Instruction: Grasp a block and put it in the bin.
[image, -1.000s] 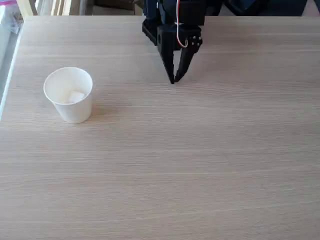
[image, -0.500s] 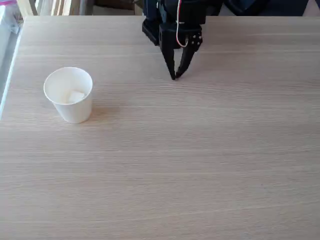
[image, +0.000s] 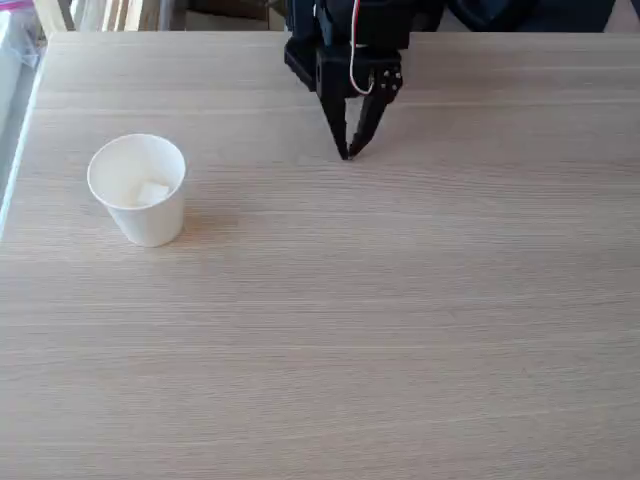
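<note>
A white paper cup, the bin (image: 140, 215), stands on the left part of the wooden table (image: 380, 320) in the fixed view. A small white block (image: 152, 192) lies inside it, near the bottom. My black gripper (image: 347, 153) hangs at the back middle of the table, well to the right of the bin, its tips pointing down and meeting just above the wood. It is shut with nothing between its fingers.
The table's left edge (image: 20, 150) runs beside a pale strip of floor or window frame. The arm's base (image: 350, 25) sits at the back edge, with dark objects behind it.
The gripper has drawn back slightly toward the arm's base and stayed shut. The bin and the block inside it have not moved.
</note>
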